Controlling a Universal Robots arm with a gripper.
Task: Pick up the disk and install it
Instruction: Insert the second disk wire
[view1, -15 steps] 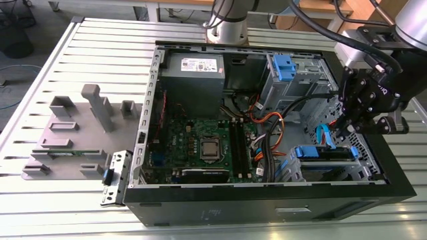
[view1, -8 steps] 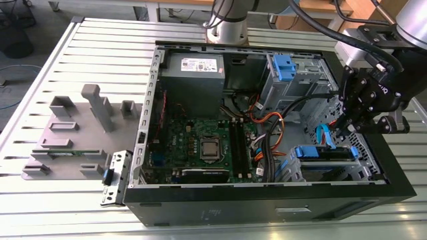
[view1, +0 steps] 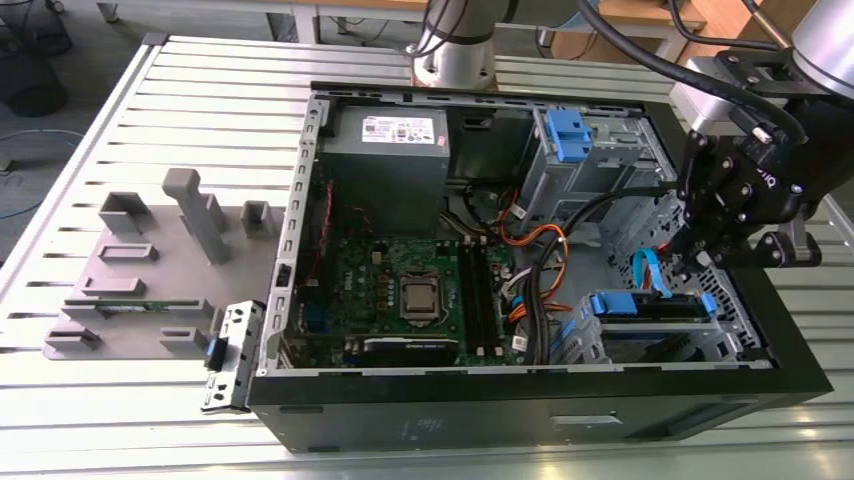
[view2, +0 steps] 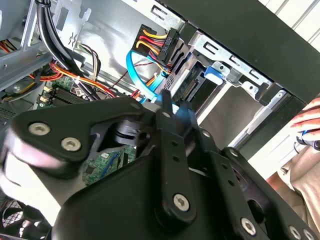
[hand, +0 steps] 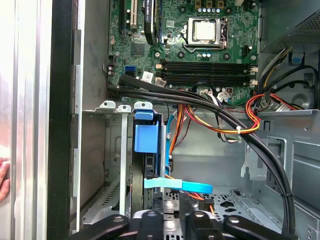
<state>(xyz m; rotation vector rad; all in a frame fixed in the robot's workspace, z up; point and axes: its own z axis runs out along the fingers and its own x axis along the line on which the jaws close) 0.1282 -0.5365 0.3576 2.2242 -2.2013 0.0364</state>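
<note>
The disk (view1: 647, 305) sits on edge in the drive cage at the case's front corner, on the exterior view's right. Its blue carrier (hand: 146, 142) shows between the cage rails in the first wrist view. Its connector end (view2: 192, 86) shows in the second wrist view. My gripper (view1: 687, 262) hangs inside the case just above and beside the disk. Its black fingertips (view2: 165, 102) stand close together, part open, with a light blue data cable (view2: 142, 70) showing right at them. I cannot tell whether the cable is pinched. That cable (hand: 177, 185) loops up beside my fingertips.
The open black computer case (view1: 534, 405) lies on a slatted metal table (view1: 200, 120). Inside are the motherboard (view1: 414, 290), the grey power-supply box (view1: 387, 150), an upper drive cage (view1: 587, 150) and cable bundles (hand: 225, 120). A person's hand (view2: 307, 120) is beside the case. Grey fixtures (view1: 147, 260) stand at the exterior view's left.
</note>
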